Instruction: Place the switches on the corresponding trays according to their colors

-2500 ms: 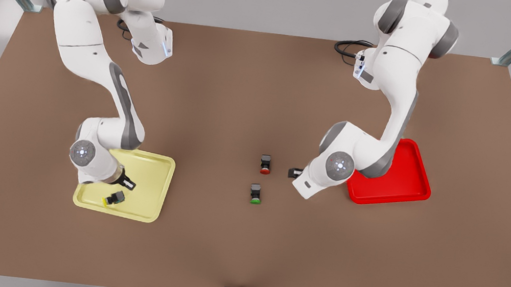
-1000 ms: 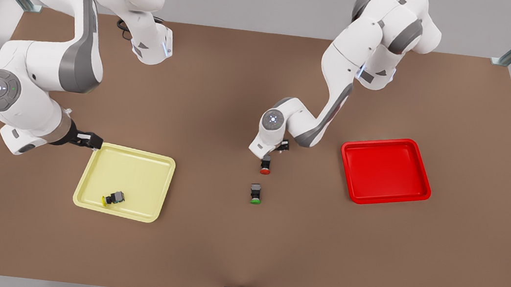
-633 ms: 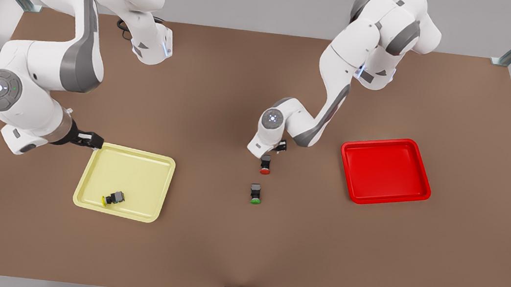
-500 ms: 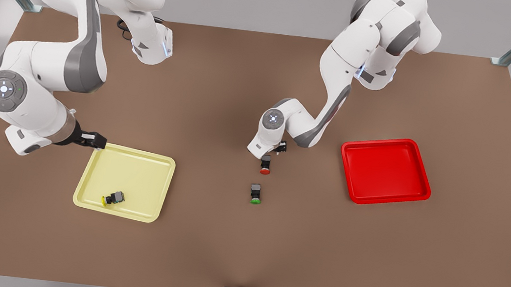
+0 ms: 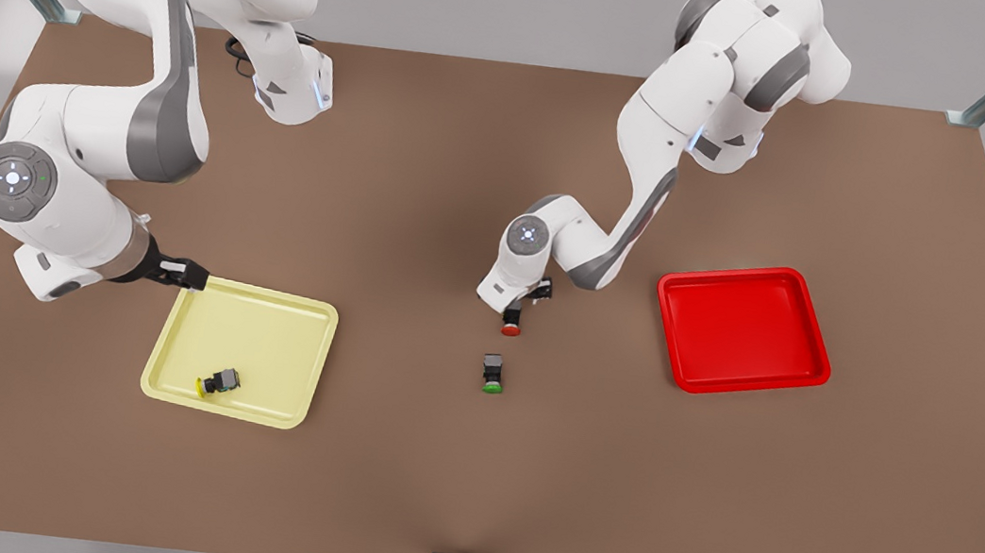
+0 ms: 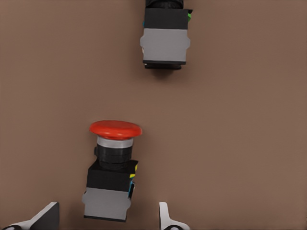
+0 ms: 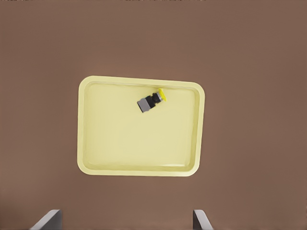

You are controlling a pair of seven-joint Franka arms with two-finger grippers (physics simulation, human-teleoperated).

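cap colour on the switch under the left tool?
Red cap on the switch, clearest in the left wrist view.

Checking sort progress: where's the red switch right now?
The red switch lies on the bare table mid-scene in the front view, under the left gripper, just behind the green switch, and well short of the red tray.

The brown table [image 5: 430, 173] carries a yellow tray [image 5: 295, 327], a red tray [image 5: 743, 328], and red-capped [image 5: 511, 324] and green-capped [image 5: 493, 373] switches.

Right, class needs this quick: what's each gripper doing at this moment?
Left gripper: open, fingers straddling the red switch, not gripping.
Right gripper: open, empty, above the yellow tray.
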